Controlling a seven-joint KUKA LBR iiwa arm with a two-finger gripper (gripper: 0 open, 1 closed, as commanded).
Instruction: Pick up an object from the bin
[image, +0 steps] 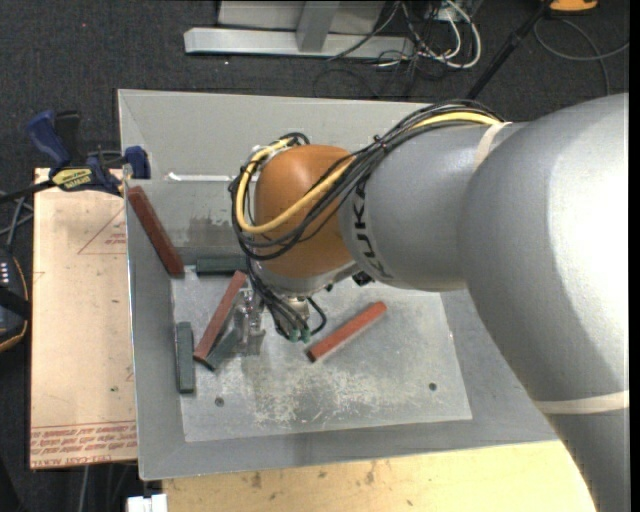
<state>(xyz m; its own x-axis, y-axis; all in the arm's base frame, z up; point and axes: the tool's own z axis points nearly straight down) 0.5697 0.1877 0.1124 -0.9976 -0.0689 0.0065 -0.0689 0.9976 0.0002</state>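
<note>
You are watching the jaws hanging low over the bin floor, right beside a brown-red flat bar (222, 315) that is lying slantwise just off their left side in the view, its lower end pointing toward the near-left corner. This bar is sitting closest to the jaws, seemingly touching them or nearly so. You cannot tell whether the jaws are spread or pressed together, and nothing is showing between them.

A dark grey piece (228, 347) is poking out from under the lower end of that bar, just below and left of the jaws. Further left of them, a grey bar (184, 357) is lying lengthwise, apart from the brown-red one. To the right of the jaws, an orange-red bar (345, 331) is resting at a slant, near but not touching them. Behind the jaws, a dark grey-green bar (218, 266) is lying flat, and beyond it to the left a long brown bar (155, 232) is leaning along the wall of the bin (330, 410).

Above the jaws, the orange cover (295, 210) is blocking the wrist, with cables (440, 118) looping round it, and the grey arm (500, 220) is reaching in from the right.
</note>
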